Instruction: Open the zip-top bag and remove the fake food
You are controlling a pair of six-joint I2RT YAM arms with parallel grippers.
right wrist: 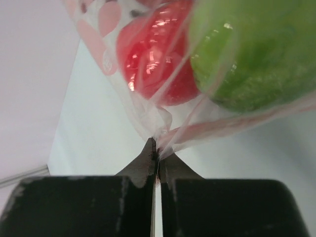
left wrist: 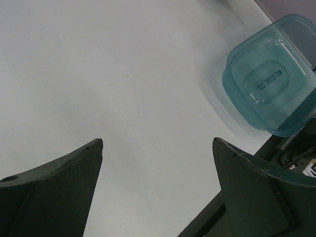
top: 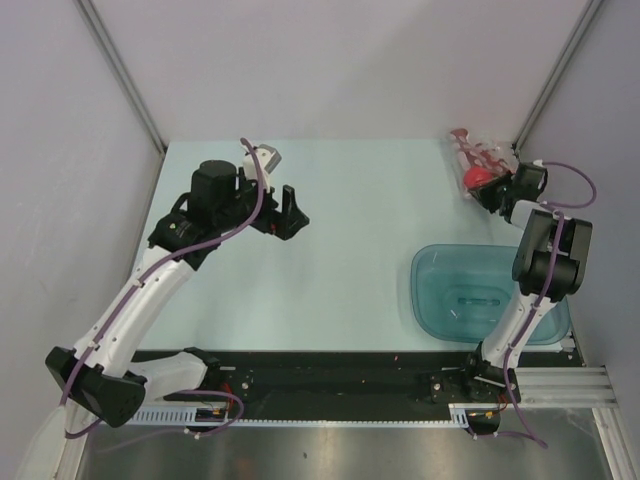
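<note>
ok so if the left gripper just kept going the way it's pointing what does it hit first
Probably the bare table: the open left gripper aims down at plain tabletop. The teal tray sits off to the right of that line, though depth is hard to judge.

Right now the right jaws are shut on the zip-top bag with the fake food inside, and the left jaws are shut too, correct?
No: the left jaws stand wide open above the table, as the left wrist view shows. The right jaws are shut on the zip-top bag, fake food inside.
</note>
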